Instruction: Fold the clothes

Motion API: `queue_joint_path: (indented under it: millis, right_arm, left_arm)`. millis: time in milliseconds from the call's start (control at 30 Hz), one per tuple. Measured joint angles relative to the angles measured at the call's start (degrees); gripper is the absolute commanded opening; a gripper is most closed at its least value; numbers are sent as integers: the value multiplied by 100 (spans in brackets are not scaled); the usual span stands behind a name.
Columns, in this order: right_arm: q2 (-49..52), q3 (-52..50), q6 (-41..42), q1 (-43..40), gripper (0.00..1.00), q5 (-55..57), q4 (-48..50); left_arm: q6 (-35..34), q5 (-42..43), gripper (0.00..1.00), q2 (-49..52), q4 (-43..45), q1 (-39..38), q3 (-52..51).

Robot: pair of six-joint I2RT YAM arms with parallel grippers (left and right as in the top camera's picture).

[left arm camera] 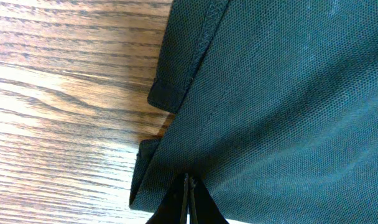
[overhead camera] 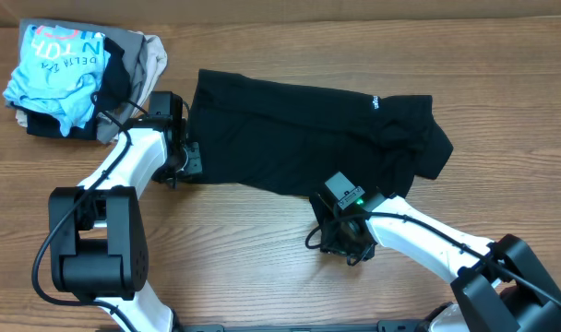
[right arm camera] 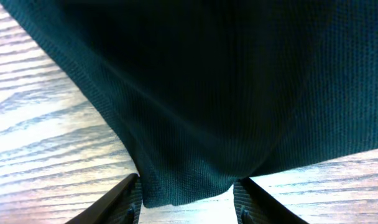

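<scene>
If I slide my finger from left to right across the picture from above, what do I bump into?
A pile of folded clothes with a light-blue printed T-shirt on top → the robot's left hand → the large soft black fabric garment.

Garment spread across middle of table, pile of clothes at far-left corner just beside it, left gripper on its left edge, right gripper straddling its near edge
</scene>
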Motion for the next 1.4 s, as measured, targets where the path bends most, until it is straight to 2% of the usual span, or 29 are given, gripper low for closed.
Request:
queue_joint_path:
  millis: [100, 200, 300, 333, 500, 633, 1000, 1167, 1300, 1400]
  right_arm:
    - [13, 9, 59, 0, 42, 17, -7]
    - [24, 9, 92, 0, 26, 66, -39]
    - [35, 9, 107, -2, 6, 101, -31]
    - [42, 9, 138, 0, 4, 109, -26]
    - [22, 17, 173, -26, 4, 111, -142]
    - [-162, -42, 173, -164, 4, 125, -745]
    - [-2955, -11, -42, -850, 4, 162, -2476]
    - [-3519, 26, -203, -1156, 4, 168, -2549]
    - [-3460, 26, -293, -1259, 4, 177, -2376]
    - [-3272, 28, -334, -1274, 4, 177, -2184]
  left_arm:
    - [0, 0, 4, 0, -9, 0, 0]
    - [0, 0, 4, 0, -92, 0, 0]
    - [0, -2, 4, 0, -297, 0, 0]
    - [0, -2, 4, 0, -389, 0, 7]
    - [9, -17, 4, 0, -1001, 0, 269]
    - [70, -20, 4, 0, -1646, 0, 789]
    - [387, -59, 4, 0, -3003, 0, 2153]
    - [549, -59, 5, 0, -3165, 0, 2199]
    - [649, 140, 55, 0, -3106, 0, 2090]
    - [669, 494, 66, 0, -2889, 0, 1729]
